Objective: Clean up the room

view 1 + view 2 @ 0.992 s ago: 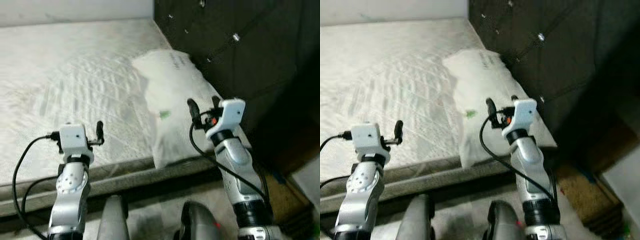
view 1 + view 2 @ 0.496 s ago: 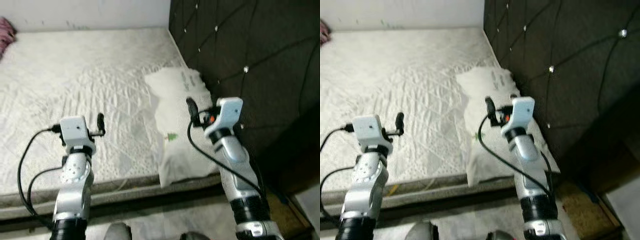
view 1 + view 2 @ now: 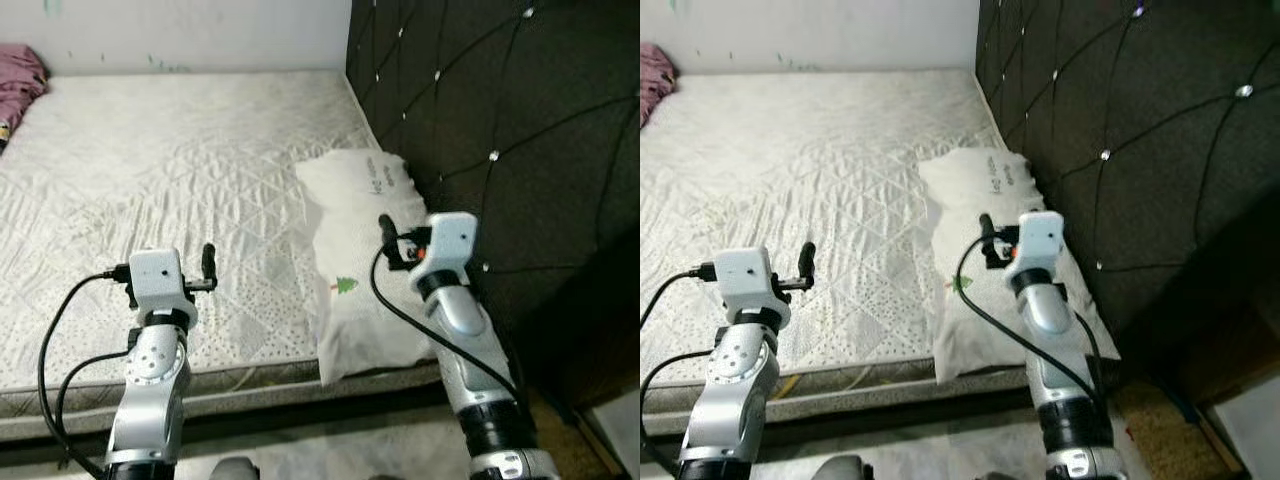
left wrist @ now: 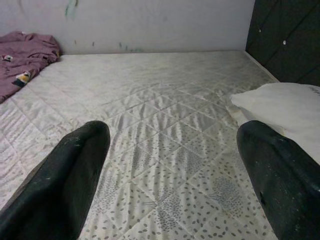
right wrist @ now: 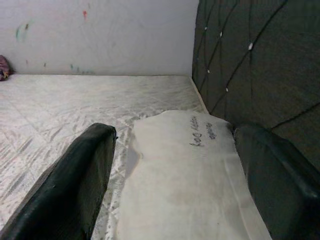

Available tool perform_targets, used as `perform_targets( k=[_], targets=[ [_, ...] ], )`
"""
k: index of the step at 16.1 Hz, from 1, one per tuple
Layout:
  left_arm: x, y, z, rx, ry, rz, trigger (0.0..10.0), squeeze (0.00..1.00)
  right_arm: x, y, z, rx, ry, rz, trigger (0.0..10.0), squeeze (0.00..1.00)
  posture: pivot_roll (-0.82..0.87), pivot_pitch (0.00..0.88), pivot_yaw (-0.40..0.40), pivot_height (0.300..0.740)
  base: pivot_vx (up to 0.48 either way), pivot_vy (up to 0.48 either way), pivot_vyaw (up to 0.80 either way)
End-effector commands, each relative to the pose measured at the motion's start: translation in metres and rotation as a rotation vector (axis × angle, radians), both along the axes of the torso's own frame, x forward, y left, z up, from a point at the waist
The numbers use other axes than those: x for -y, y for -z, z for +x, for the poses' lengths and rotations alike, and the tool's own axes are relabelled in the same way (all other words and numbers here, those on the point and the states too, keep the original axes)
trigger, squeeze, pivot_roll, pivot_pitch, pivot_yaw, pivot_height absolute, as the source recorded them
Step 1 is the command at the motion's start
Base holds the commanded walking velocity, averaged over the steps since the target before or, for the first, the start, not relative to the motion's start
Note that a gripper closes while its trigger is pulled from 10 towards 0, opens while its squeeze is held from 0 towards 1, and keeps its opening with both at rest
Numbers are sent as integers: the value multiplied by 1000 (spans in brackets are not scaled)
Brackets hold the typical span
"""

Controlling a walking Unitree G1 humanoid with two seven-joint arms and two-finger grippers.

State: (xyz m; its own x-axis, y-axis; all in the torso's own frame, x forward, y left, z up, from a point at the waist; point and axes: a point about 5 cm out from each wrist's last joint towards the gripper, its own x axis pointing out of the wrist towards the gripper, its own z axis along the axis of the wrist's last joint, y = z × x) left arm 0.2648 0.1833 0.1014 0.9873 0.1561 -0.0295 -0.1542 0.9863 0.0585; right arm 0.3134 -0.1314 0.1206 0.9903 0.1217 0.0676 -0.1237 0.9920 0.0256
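Right wrist view puts the pillow between the right gripper's spread, empty fingers; lower squarely, then pinch. Left gripper hangs released.

Head views look down at mattress; wrist views low along it, sharing pillow.

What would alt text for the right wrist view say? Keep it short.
The right gripper, fingers open, points along a white pillow that lies on a bare quilted mattress against a dark tufted headboard. The pillow has small dark lettering near its far end. A pale wall with a few coloured marks closes the background.
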Motion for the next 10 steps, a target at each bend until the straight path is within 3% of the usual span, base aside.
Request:
perform_targets(
  k=[1, 3, 5, 9, 10],
  targets=[
    [-1, -2, -3, 0, -8, 17, 10000, 0, 1, -4, 4, 13, 26, -11, 10000, 0, 69, 0, -38, 740, 0, 0, 0],
    [-3, -1, -9, -9, -12, 24, 10000, 0, 4, 0, 2, -4, 57, -33, 10000, 0, 80, 0, -43, 740, 0, 0, 0],
    [-8, 3, -17, -39, -26, 1, 10000, 0, 1, 1, -8, 5, 11, -41, 10000, 0, 75, 12, -41, 740, 0, 0, 0],
    [-5, 6, -16, -46, -10, -14, 10000, 0, 9, 3, -12, -20, 60, 4, 10000, 0, 43, 28, -33, 740, 0, 0, 0],
    [-4, 7, -16, -56, -4, -18, 10000, 0, 10, 3, -12, -21, 65, 7, 10000, 741, 38, 33, -31, 740, 0, 0, 0]
  ],
)
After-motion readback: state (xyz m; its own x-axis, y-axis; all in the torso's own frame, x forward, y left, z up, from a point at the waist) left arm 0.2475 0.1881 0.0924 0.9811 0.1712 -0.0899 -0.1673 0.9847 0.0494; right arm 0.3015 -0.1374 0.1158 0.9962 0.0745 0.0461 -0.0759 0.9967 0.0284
